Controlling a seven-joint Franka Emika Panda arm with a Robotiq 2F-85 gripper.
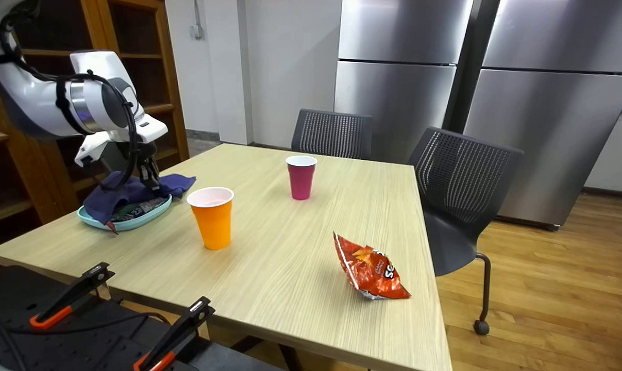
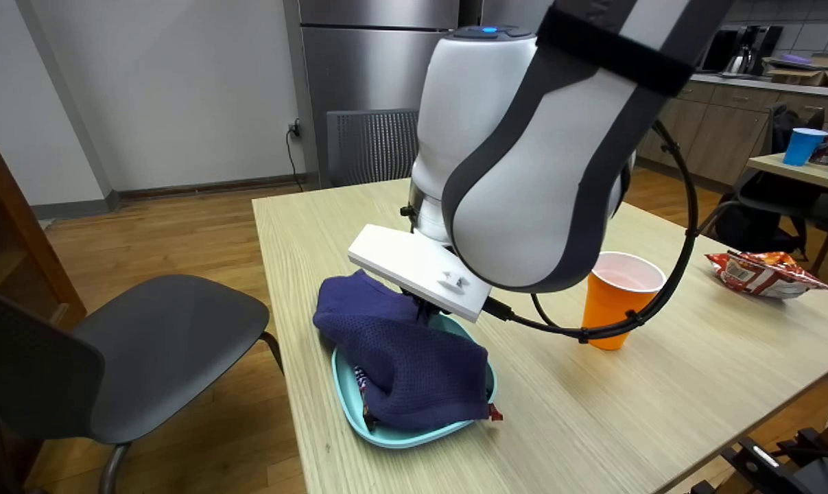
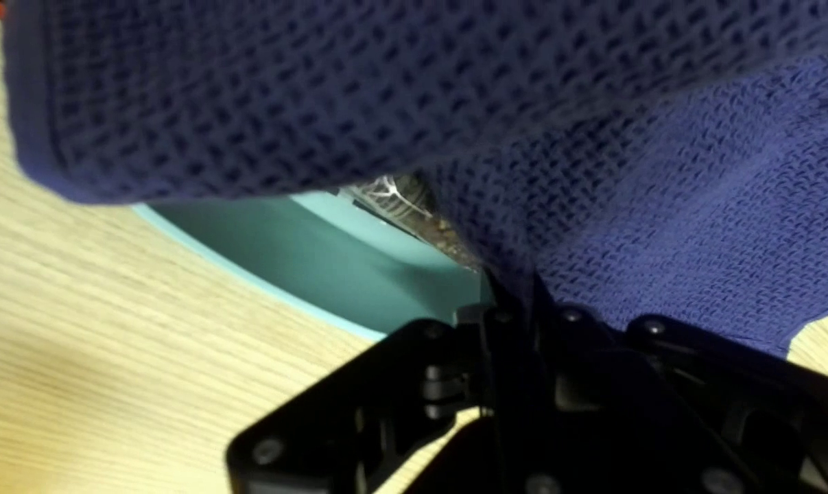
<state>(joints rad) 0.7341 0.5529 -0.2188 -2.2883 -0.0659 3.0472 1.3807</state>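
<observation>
One black gripper (image 3: 518, 296), closed, pinches navy waffle-weave cloth (image 3: 496, 130). Snagging could drag the turquoise oval tray (image 3: 331, 267) (nine o'clock, wrist view).

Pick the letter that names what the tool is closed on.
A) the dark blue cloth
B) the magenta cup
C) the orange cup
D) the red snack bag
A, since in the wrist view a fold of the dark blue cloth runs in between the closed jaws of the tool.
</observation>
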